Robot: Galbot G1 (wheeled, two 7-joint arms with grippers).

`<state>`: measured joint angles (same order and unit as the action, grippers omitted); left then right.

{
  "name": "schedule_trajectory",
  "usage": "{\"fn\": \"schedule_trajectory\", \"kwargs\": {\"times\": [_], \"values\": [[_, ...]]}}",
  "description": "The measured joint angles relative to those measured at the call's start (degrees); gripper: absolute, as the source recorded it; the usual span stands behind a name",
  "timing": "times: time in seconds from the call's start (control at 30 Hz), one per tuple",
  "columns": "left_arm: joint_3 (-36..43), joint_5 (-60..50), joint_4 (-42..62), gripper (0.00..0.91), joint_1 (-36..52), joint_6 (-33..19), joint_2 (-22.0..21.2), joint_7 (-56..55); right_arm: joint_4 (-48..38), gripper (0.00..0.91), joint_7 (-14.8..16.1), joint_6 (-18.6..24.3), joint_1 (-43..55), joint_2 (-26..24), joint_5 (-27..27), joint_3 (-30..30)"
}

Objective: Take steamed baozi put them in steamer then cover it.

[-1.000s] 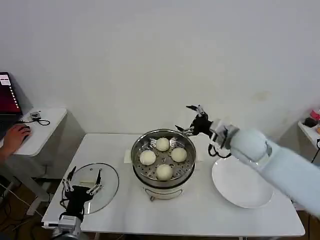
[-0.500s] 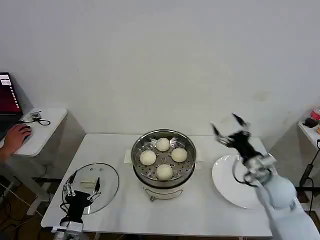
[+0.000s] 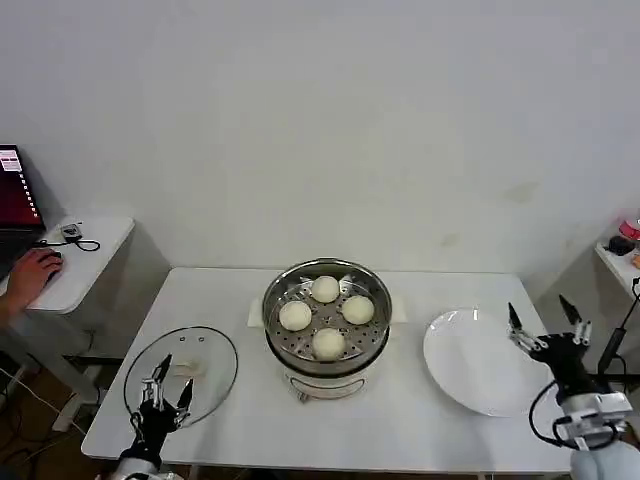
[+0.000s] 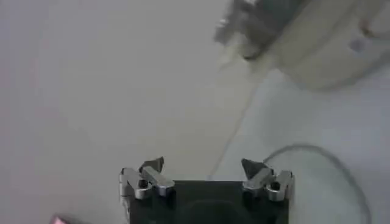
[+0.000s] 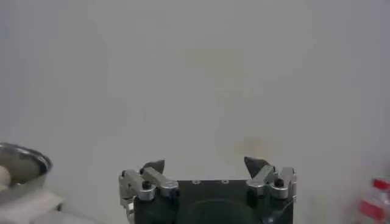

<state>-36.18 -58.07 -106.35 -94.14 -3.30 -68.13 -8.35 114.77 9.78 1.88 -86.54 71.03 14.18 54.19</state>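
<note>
four steamed baozi [image 3: 325, 316] sat inside the one steamer [image 3: 327, 325] at the table's [image 3: 400, 430] centre, on its perforated tray. the single cover [image 3: 182, 373] lay flat on the table to the left, well apart from the steamer. one white plate [image 3: 478, 362] lay to the right, bare. the left gripper [image 3: 166, 382] hung over the cover's near edge, fingers spread. the right gripper [image 3: 546, 322] stood just beyond the plate's right rim, fingers spread and holding nothing.
</note>
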Motion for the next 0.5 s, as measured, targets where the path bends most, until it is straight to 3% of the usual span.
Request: {"fn": "schedule_trajectory", "kwargs": {"times": [0.5], "values": [[0.6,-12.2,8.9,0.907,6.5,0.5,2.7,0.5,2.1,0.907,0.2,0.6,-5.2,2.6,1.4,4.7]]}}
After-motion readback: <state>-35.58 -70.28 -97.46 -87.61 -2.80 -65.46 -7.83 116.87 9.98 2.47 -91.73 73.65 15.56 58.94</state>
